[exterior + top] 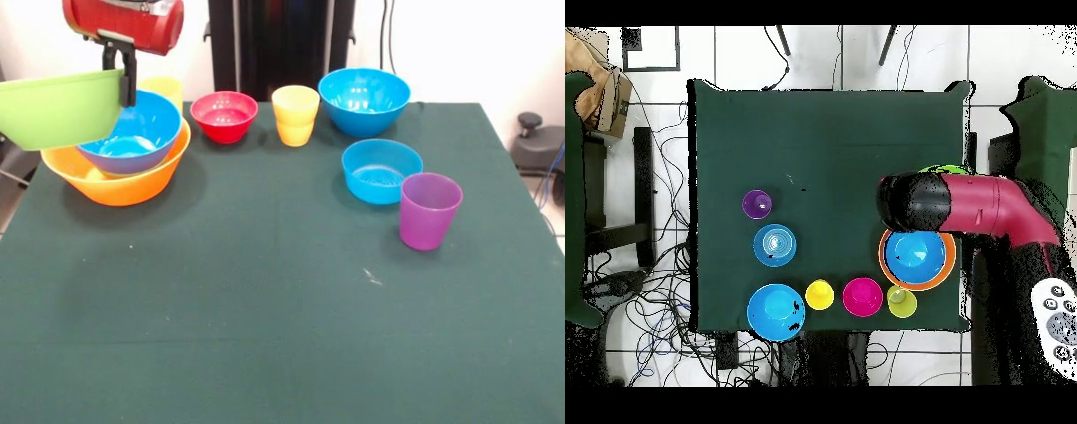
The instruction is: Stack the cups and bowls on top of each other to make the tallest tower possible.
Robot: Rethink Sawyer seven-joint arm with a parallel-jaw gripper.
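Tabletop; pincer (125, 78) (clamped) on lime bowl (57, 108)

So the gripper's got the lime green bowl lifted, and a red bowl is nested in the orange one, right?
Not quite. The front view shows a blue bowl nested in the orange bowl; the red bowl stands alone on the table. The gripper does hold the lime green bowl lifted.

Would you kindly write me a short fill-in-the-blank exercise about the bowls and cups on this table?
1. The gripper holds a lime green bowl by its ____.
2. A blue bowl sits nested inside the ____ bowl.
3. The purple cup stands nearest the shallow ____ bowl.
4. The red bowl stands beside a ____ cup.

Missing words: rim; orange; blue; yellow
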